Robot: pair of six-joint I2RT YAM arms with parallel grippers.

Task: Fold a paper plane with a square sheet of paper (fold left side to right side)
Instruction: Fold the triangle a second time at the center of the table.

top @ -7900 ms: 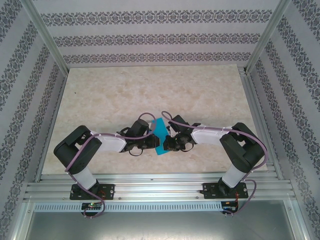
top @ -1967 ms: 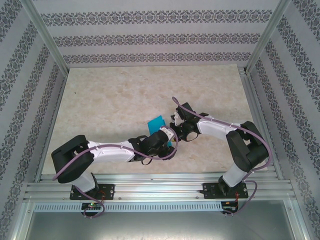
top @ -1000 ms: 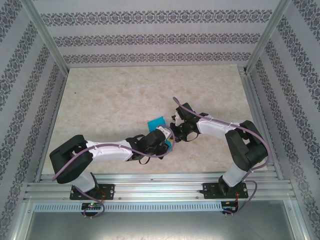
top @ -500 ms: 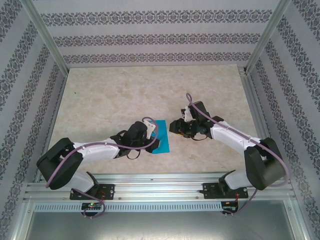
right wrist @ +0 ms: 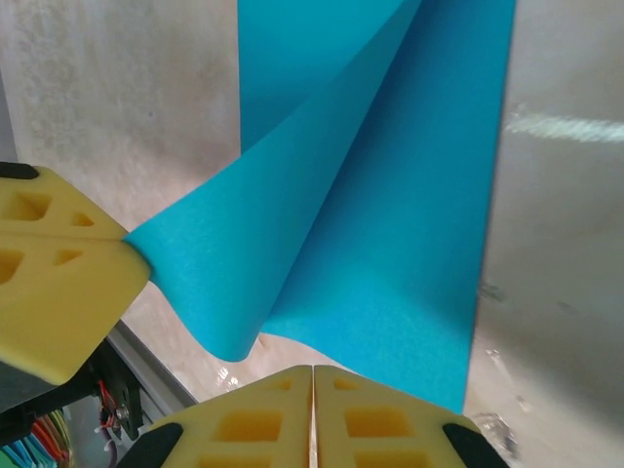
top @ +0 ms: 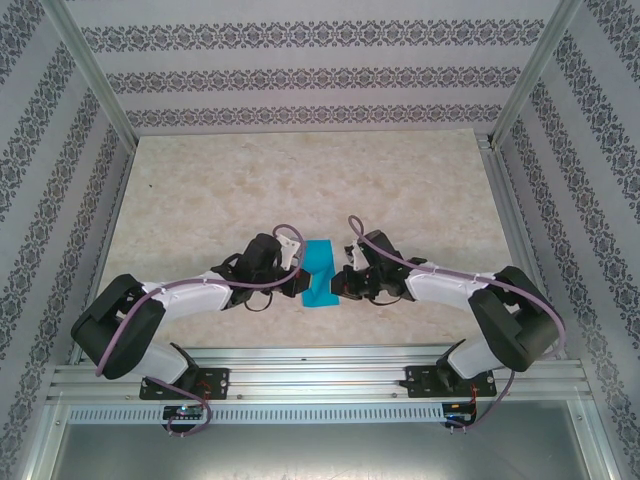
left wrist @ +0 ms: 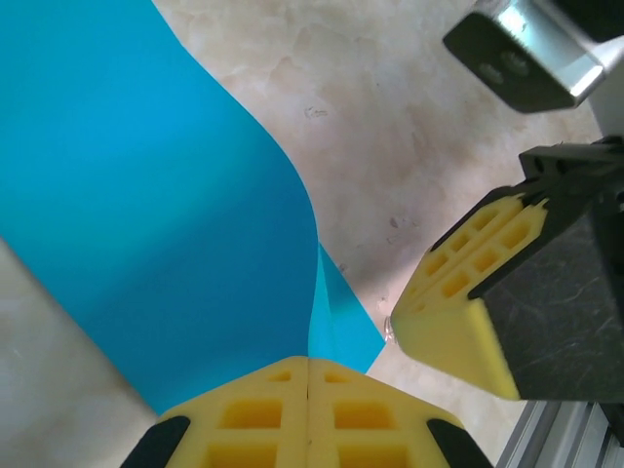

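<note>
the square sheet of paper (top: pixel 322 268) lies on the near half of the tabletop (top: pixel 250 180), between the two hands. the left hand (left wrist: pixel 308 380) has its pads clamped on a corner of the sheet, holding one flap curled up off the layer beneath. the right hand (right wrist: pixel 312 385) has its pads pressed together at the sheet's edge; whether paper is caught between them cannot be told. the hands are close but apart.
</note>
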